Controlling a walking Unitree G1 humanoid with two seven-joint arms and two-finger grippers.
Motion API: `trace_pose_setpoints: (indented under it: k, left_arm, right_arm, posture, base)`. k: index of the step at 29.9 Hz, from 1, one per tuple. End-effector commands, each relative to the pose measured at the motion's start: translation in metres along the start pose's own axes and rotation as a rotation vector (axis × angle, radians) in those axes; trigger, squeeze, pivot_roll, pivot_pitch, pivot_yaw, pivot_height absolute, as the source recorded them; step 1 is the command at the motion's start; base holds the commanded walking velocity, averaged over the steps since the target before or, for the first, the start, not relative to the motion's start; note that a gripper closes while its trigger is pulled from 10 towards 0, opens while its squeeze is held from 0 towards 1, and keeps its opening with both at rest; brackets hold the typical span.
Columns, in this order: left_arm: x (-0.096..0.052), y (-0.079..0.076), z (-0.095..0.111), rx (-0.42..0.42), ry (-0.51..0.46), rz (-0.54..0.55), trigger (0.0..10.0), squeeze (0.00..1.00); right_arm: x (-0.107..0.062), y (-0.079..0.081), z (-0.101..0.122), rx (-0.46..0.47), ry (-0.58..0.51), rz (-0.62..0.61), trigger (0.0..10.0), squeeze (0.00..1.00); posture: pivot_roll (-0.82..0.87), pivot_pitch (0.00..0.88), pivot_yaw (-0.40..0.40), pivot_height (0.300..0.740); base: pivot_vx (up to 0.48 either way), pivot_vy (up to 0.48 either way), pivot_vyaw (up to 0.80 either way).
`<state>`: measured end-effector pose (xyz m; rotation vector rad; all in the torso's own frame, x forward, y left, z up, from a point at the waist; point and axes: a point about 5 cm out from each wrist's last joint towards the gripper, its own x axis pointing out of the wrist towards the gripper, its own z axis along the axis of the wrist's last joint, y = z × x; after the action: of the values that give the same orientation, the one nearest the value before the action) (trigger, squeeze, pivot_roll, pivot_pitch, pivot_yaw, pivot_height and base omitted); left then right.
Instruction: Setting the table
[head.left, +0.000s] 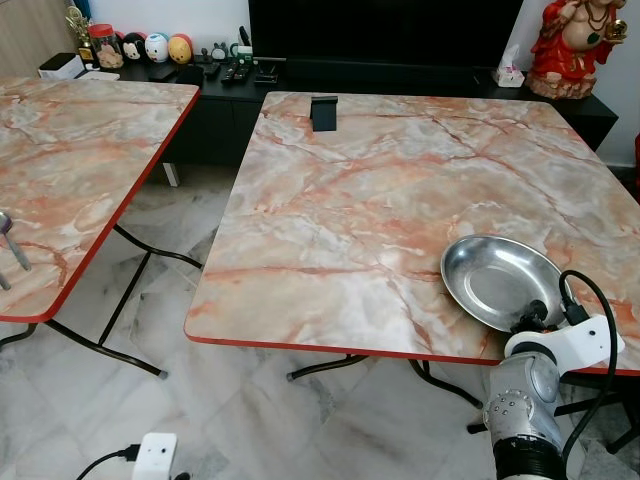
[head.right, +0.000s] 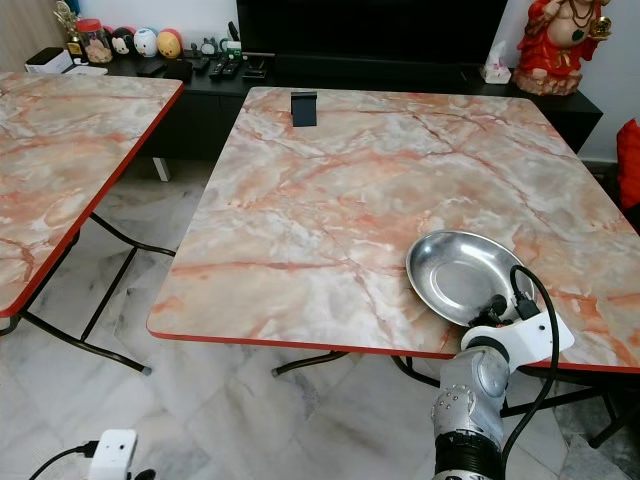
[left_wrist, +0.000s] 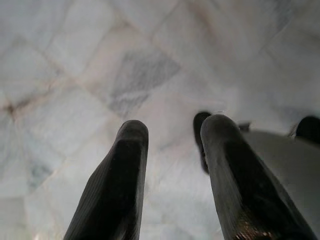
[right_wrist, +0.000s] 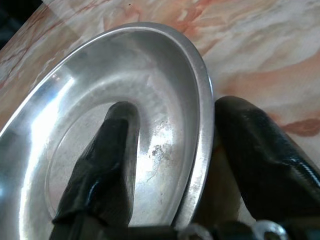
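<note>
A round steel plate (head.left: 495, 275) lies near the front right edge of the marble table (head.left: 350, 200). My right gripper (head.left: 537, 312) reaches up from below the table edge to the plate's near rim. In the right wrist view the right gripper (right_wrist: 177, 107) is open and straddles the rim of the plate (right_wrist: 100, 90): one finger lies inside the dish and the other outside on the marble. My left gripper (left_wrist: 175, 124) hangs open over the pale marble floor with nothing between its fingers.
A second marble table (head.left: 70, 170) stands to the left with a metal utensil (head.left: 10, 240) on it. A small black stand (head.left: 323, 112) sits at the main table's far edge. Behind are a black console (head.left: 230, 75) with trinkets and a red statue (head.left: 575, 45). The white camera mount of my left wrist is above the floor.
</note>
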<state>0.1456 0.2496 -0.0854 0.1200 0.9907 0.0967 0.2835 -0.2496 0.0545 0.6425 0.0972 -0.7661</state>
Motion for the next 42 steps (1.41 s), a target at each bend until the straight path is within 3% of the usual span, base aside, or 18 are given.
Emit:
trace_pose_setpoints:
  k: [1, 5, 9, 12, 18, 28, 39, 42]
  left_arm:
    - [-0.002, 0.002, -0.007, -0.007, 0.021, -0.002, 10.0, 0.0]
    - [-0.002, 0.002, -0.007, -0.006, 0.021, -0.003, 10.0, 0.0]
    - [0.005, -0.017, 0.01, 0.01, 0.003, -0.021, 10.0, 0.0]
    - [0.006, -0.021, 0.013, 0.011, -0.004, -0.025, 10.0, 0.0]
    - [0.006, -0.022, 0.016, 0.012, -0.016, -0.029, 10.0, 0.0]
    - [0.007, -0.022, 0.019, 0.009, -0.025, -0.026, 10.0, 0.0]
    - [0.007, -0.027, 0.019, 0.009, -0.034, -0.031, 10.0, 0.0]
    - [0.008, -0.029, 0.023, 0.009, -0.046, -0.032, 10.0, 0.0]
  right_arm:
    - [0.002, 0.002, 0.001, 0.003, 0.002, -0.002, 10.0, 0.0]
    - [0.001, 0.002, 0.001, -0.002, -0.003, 0.001, 10.0, 0.0]
    - [0.001, 0.001, 0.005, -0.033, -0.047, -0.015, 10.0, 0.0]
    - [0.001, 0.001, 0.007, -0.041, -0.064, -0.016, 10.0, 0.0]
    - [0.0, 0.002, 0.01, -0.038, -0.085, -0.018, 10.0, 0.0]
    - [-0.005, -0.001, 0.014, -0.121, -0.165, -0.072, 10.0, 0.0]
    - [-0.009, 0.009, 0.02, -0.185, -0.23, -0.024, 10.0, 0.0]
    - [-0.012, 0.022, 0.02, -0.212, -0.248, 0.065, 10.0, 0.0]
  posture:
    - [-0.04, 0.0, -0.041, 0.74]
    - [-0.04, 0.0, -0.04, 0.74]
    - [-0.04, 0.0, -0.04, 0.74]
    - [-0.04, 0.0, -0.039, 0.74]
    - [-0.04, 0.0, -0.039, 0.74]
    - [-0.04, 0.0, -0.04, 0.74]
    - [-0.04, 0.0, -0.041, 0.74]
    - [-0.04, 0.0, -0.041, 0.74]
  base:
    - [0.0, 0.0, 0.0]
    - [0.0, 0.0, 0.0]
    - [0.0, 0.0, 0.0]
    - [0.0, 0.0, 0.0]
    - [0.0, 0.0, 0.0]
    - [0.0, 0.0, 0.0]
    - [0.0, 0.0, 0.0]
    - [0.0, 0.0, 0.0]
